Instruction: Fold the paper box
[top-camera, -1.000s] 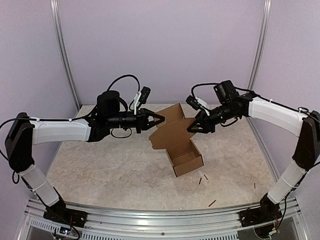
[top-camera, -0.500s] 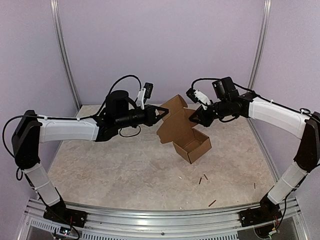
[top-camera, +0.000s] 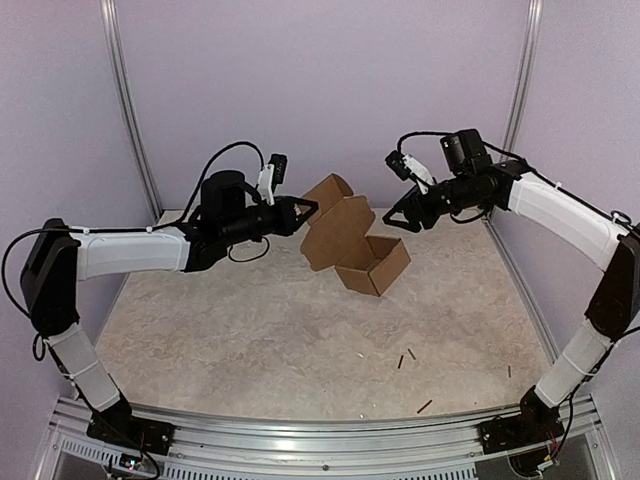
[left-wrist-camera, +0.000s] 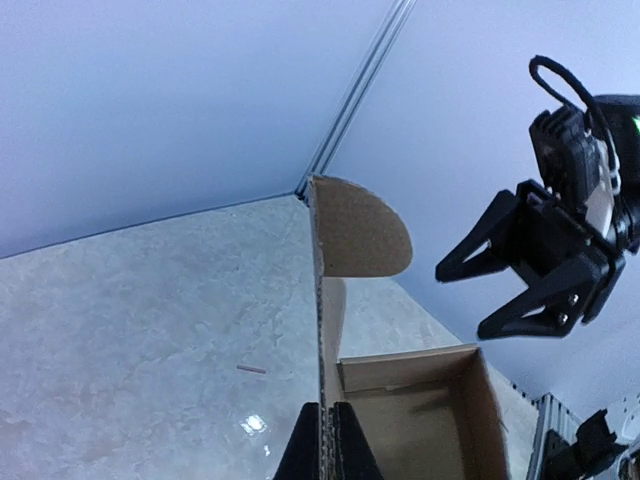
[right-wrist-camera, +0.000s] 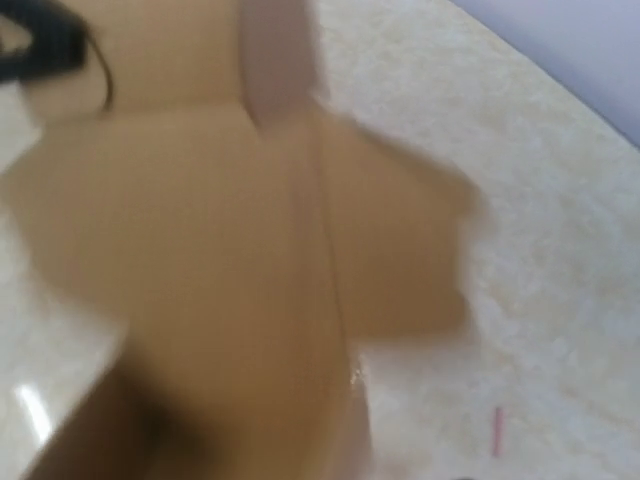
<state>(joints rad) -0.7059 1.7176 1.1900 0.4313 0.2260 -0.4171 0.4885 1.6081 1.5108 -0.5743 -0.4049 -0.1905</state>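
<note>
The paper box (top-camera: 350, 240) is brown cardboard, half folded, held tilted above the table with its open tray (top-camera: 375, 265) at the lower right and a rounded flap (top-camera: 327, 190) at the top. My left gripper (top-camera: 306, 208) is shut on the edge of its upright panel (left-wrist-camera: 322, 300), and the thin cardboard shows between the fingertips (left-wrist-camera: 306, 450). My right gripper (top-camera: 394, 218) stands open just right of the box without touching it. It also shows in the left wrist view, right gripper (left-wrist-camera: 462, 300) with jaws spread. The right wrist view is blurred, and the box (right-wrist-camera: 250, 250) fills it.
Small dark sticks (top-camera: 405, 357) lie on the marbled table, with another (top-camera: 424, 406) near the front and one (top-camera: 508, 371) at the right. Lilac walls with metal corner posts (top-camera: 130, 110) close in the back and sides.
My right gripper has opened and drawn back up and to the right, off the box. My left gripper has carried the box towards the back.
</note>
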